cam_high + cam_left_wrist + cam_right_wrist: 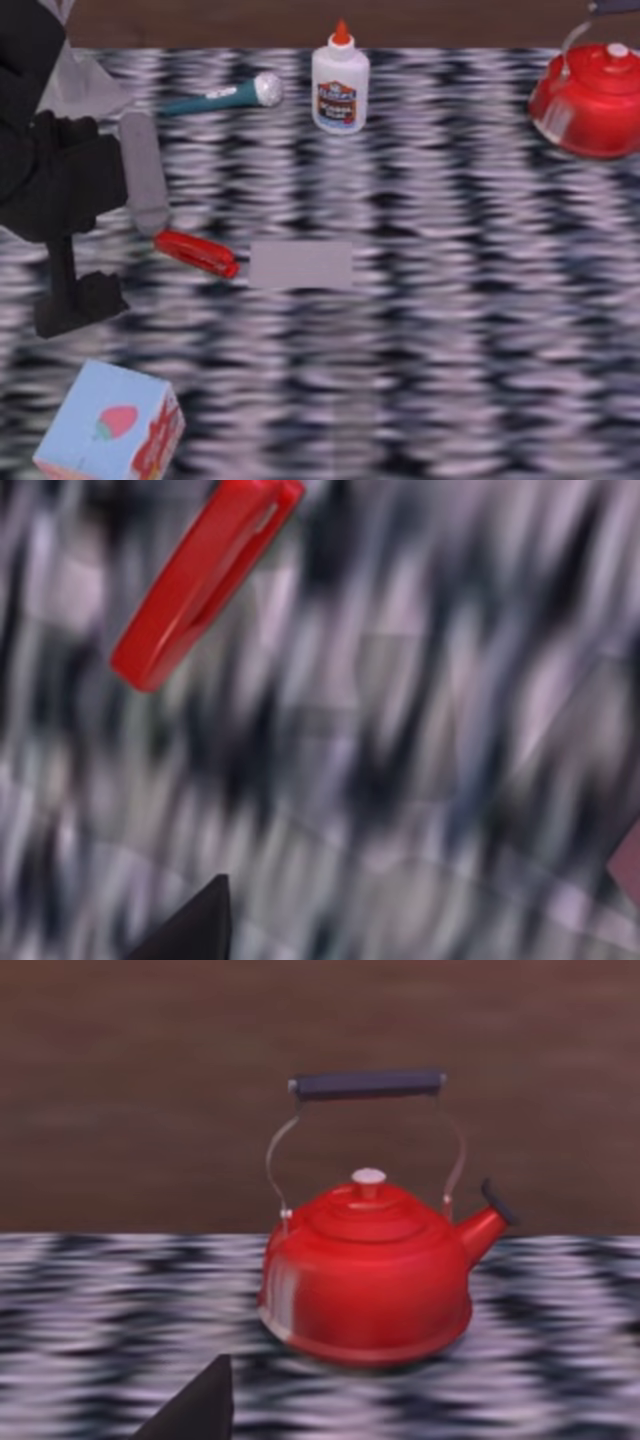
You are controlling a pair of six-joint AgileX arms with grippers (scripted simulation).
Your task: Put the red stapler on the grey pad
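Observation:
The red stapler (pixel 195 253) lies flat on the patterned cloth, its end just left of the grey pad (pixel 300 265) and not on it. The pad is bare. My left gripper (pixel 80 300) hovers left of the stapler, nearer the table's front, open and holding nothing. In the left wrist view the stapler (pixel 205 575) lies slanted ahead of the gripper (pixel 400 950), and one dark fingertip (pixel 195 925) shows. My right gripper (pixel 400 1430) is out of the top view; it is open and faces the kettle.
A grey bar (pixel 145 175) just behind the stapler is part of my left arm. A teal microphone (pixel 225 95) and a white glue bottle (pixel 340 85) sit at the back. The red kettle (pixel 590 100) (pixel 370 1270) is back right. A blue cube (pixel 110 425) sits front left.

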